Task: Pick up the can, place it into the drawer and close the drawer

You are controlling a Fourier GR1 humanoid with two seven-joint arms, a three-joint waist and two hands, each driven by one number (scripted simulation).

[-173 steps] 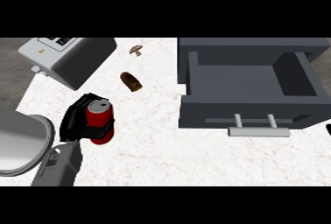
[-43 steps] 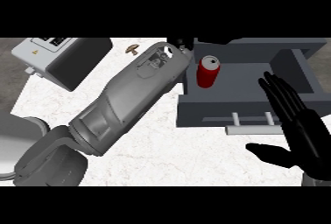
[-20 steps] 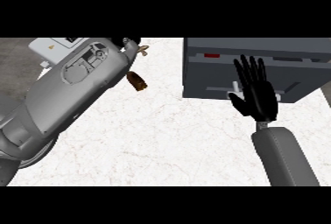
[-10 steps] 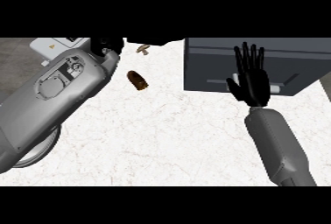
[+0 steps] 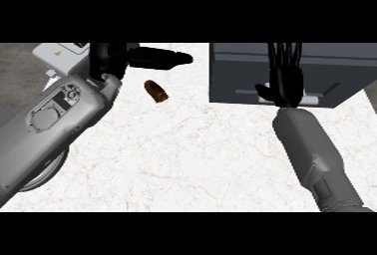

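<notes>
We see a white tabletop (image 5: 191,154). Our right robot hand (image 5: 283,84) is open, with straight fingers flat on the front of the grey drawer (image 5: 243,74). The drawer looks pushed in all or nearly all the way. We cannot see the can; we think it is inside. Earlier a strip of red still showed there. The left robot hand (image 5: 151,57) hangs open by the toaster (image 5: 63,55), above a small brown thing (image 5: 155,92).
</notes>
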